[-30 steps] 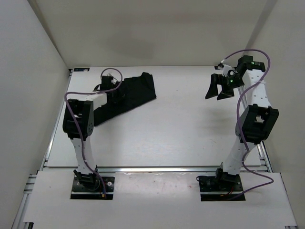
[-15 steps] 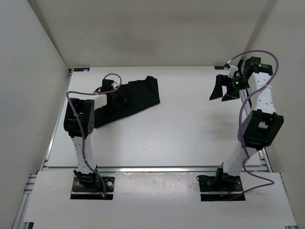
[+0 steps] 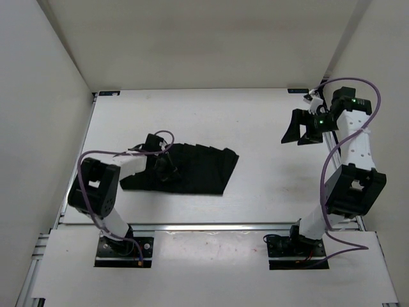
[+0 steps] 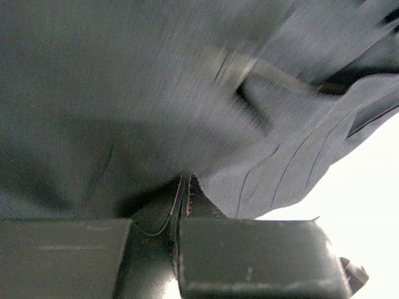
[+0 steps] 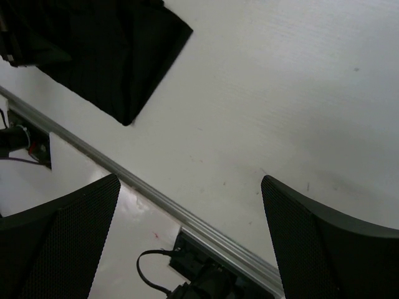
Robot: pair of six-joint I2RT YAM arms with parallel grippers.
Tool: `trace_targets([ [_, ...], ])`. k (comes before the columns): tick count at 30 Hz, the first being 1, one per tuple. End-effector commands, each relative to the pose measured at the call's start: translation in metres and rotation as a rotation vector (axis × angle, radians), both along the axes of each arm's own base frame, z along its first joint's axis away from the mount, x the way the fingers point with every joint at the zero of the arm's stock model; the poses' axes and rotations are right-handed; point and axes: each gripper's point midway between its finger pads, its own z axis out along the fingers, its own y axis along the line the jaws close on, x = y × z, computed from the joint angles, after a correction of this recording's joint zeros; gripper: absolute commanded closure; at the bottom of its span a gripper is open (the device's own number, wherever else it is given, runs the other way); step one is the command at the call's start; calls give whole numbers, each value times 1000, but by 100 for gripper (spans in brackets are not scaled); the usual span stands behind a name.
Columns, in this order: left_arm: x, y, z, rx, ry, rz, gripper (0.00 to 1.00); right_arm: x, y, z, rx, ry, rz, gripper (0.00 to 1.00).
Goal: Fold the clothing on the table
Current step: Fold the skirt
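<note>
Showing the left gripper (image 4: 181, 215) closed almost fully, pinching a stitched edge of the clothing (image 3: 199, 171) between its fingers (image 4: 249, 261), probably gripping this tightly so that the thin fabric does not slip while being dragged or lifted for a fold. Viewing, from the left wrist, grey-black fabric draping over and beyond the jaws and filling nearly the whole frame, with pleat-like creases running toward a free corner at the right and bare white surface showing past it. Locating the clothing, from above, on the near-left part of the table (image 3: 268, 173), lying low and spreading rightward from the left gripper in a stepped, wedge-like shape, its near edge close to the metal rail (image 3: 211, 226) but apart from it. Showing the right gripper (image 3: 302, 130) spread wide and holding nothing, hovering at the far right, well apart from the clothing, presumably parking out of the way while waiting for a corner to take. Judging the fold as not yet made, with no tidy folded stack showing.
</note>
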Motion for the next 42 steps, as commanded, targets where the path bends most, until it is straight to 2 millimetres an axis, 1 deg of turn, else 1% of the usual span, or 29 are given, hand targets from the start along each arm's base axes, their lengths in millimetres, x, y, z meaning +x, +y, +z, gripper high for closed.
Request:
trace_targets([
  [1,-53,-6,5,-6,75,-46,100,-19,13,4,67,-17,9,1],
  [2,-62,-3,6,-5,81,-42,100,-23,16,8,75,-37,12,1],
  [4,-72,-1,11,2,70,-30,100,-39,25,2,94,-30,32,1],
  [5,-74,1,20,-3,37,-18,99,-45,30,-4,111,-14,39,1],
  [7,-73,5,35,-8,-4,12,87,-57,42,-3,133,-25,74,1],
  [8,-69,8,46,-15,-43,32,69,-64,48,-8,162,-13,88,1],
  [10,-65,9,77,-58,-143,41,2,-75,59,-10,171,-26,140,1],
  [11,-62,12,88,-71,-168,54,1,-78,61,-19,163,-16,148,1],
  [13,-58,22,120,-81,-277,77,1,-80,67,-24,156,-25,176,1],
  [15,-57,39,138,-96,-308,161,2,-79,69,-30,166,-4,198,1],
  [17,-71,43,150,-132,-323,204,1,-75,72,-41,177,64,240,1],
  [18,-77,40,149,-151,-298,239,1,-71,71,-40,186,65,260,0],
  [19,-85,38,148,-210,-281,303,1,-69,72,-48,222,137,257,0],
  [20,-96,29,141,-257,-292,305,2,-62,70,-52,254,190,255,1],
  [21,-105,18,143,-334,-260,347,2,-53,72,-43,296,168,265,1],
  [22,-108,15,138,-406,-252,407,1,-50,72,-49,344,227,244,0],
  [24,-116,14,131,-418,-279,449,2,-45,69,-54,353,242,227,1],
  [25,-118,19,128,-390,-291,458,1,-49,68,-60,327,256,237,0],
  [27,-125,18,127,-365,-285,408,1,-59,71,-66,298,280,265,1],
  [29,-127,17,116,-343,-250,366,1,-66,73,-70,263,291,282,1],
  [32,-124,7,112,-378,-254,325,2,-75,78,-78,223,308,301,1],
  [34,-126,-8,109,-382,-259,293,1,-84,84,-82,180,328,326,0],
  [35,-119,-11,106,-358,-266,305,2,-86,88,-86,153,318,352,1],
  [37,-130,-33,100,-304,-243,232,1,-89,93,-88,122,317,387,1],
  [38,-135,-47,98,-286,-222,178,1,-86,94,-88,106,309,396,1],
  [39,-131,-55,95,-255,-215,169,2,-83,93,-88,104,309,394,1],
  [40,-132,-62,83,-205,-212,136,1,-79,94,-88,103,306,397,1],
  [41,-129,-75,98,-203,-254,107,1,-74,91,-85,95,298,384,1],
  [42,-125,-82,98,-163,-245,93,2,-72,92,-84,102,297,382,0],
])
